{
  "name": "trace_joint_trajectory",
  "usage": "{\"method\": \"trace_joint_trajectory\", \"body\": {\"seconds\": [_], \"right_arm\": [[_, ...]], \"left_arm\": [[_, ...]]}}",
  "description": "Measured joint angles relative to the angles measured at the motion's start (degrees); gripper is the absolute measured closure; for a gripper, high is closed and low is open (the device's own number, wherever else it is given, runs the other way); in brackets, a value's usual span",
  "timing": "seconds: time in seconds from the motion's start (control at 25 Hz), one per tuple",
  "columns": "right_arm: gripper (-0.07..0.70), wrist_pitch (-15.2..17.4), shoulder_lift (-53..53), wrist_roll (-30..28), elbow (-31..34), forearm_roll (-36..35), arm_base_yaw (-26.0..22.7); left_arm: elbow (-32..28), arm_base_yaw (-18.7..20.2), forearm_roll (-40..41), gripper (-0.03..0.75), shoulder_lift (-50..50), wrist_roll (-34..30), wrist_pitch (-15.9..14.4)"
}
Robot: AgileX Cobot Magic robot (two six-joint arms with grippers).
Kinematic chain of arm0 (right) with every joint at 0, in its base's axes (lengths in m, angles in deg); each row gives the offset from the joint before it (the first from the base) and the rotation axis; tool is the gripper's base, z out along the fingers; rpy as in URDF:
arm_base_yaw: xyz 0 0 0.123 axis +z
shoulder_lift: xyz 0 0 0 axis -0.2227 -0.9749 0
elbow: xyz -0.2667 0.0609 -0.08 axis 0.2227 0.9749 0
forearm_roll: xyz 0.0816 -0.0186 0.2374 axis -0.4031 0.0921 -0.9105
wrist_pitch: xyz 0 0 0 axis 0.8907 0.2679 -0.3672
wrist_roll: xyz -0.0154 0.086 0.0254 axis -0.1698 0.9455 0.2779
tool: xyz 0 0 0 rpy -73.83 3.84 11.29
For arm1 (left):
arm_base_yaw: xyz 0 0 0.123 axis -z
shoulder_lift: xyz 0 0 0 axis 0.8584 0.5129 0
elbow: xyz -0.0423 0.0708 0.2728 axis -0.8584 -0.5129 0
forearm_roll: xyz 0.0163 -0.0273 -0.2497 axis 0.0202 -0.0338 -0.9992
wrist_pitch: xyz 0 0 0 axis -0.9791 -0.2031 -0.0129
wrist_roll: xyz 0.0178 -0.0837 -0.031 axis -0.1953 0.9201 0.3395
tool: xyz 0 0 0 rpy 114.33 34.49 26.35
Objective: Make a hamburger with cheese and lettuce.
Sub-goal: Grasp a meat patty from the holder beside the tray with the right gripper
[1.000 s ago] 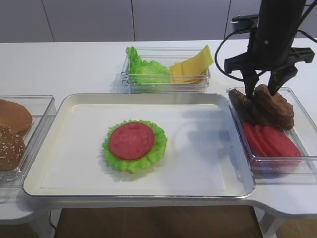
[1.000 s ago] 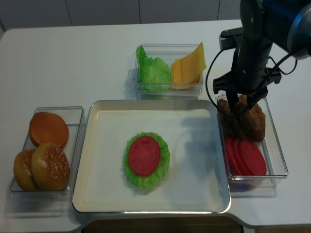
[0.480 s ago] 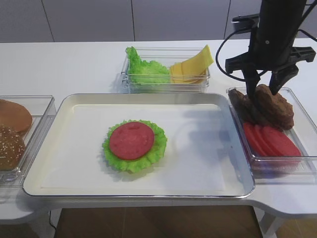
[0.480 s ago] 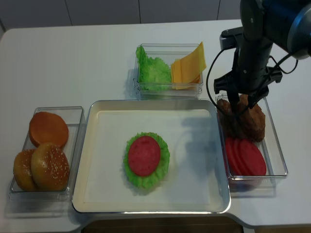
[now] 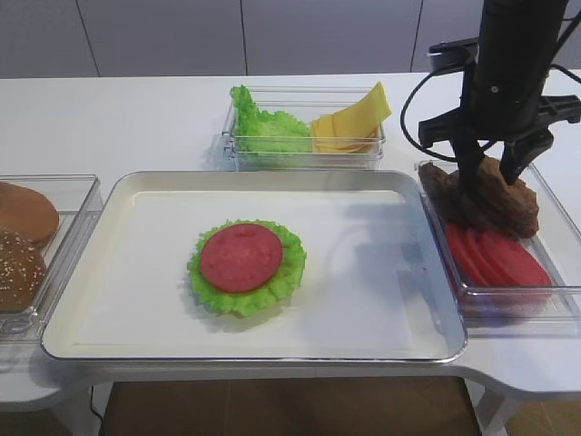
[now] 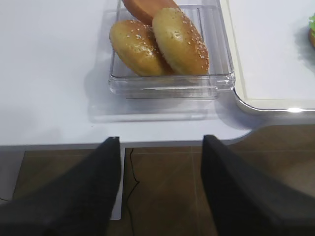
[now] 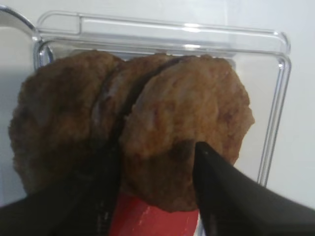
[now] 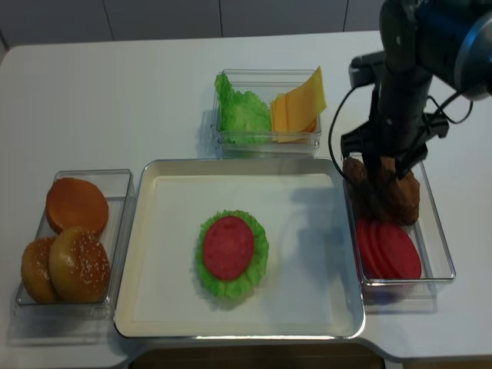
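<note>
At the far left of the overhead view a clear plastic bin (image 8: 121,201) holds sesame bun halves (image 8: 78,263), none used yet. The left end effector (image 6: 157,187) hangs beyond the surface edge below that bin, its two dark fingers spread apart with nothing between them.

In the middle, on the white rimmed tray (image 8: 154,231), sits the hamburger (image 8: 231,250). So far it is only a ruffled green leaf base with a round red slice on top; no patty, cheese or bun shows on it.

At upper centre a clear two-part container (image 8: 265,140) keeps the spare lettuce (image 8: 242,115) on its left and the pale yellow cheese (image 8: 296,108) slices fanned on its right, both untouched.

At right, a long clear box (image 8: 440,238) holds brown grilled patties (image 8: 403,200) leaning together, with red round slices (image 8: 388,250) below. The right end effector (image 7: 157,169) is down among the patties, fingers straddling the front patty, one on each face; whether they press it firmly I cannot tell.

Judged from this, the patty step is under way; cheese, perhaps more lettuce, and bun remain. The neighbouring patties touch the chosen one and could drag along.
</note>
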Motion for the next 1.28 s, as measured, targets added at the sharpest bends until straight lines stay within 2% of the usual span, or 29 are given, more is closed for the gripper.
{"method": "trace_joint_trajectory", "body": {"seconds": [1.28], "right_arm": [[0.258, -0.3, 0.44, 0.1, 0.47, 0.4, 0.0]], "left_arm": [[0.0, 0.0, 0.0, 0.324, 0.0, 0.0, 0.0]]}}
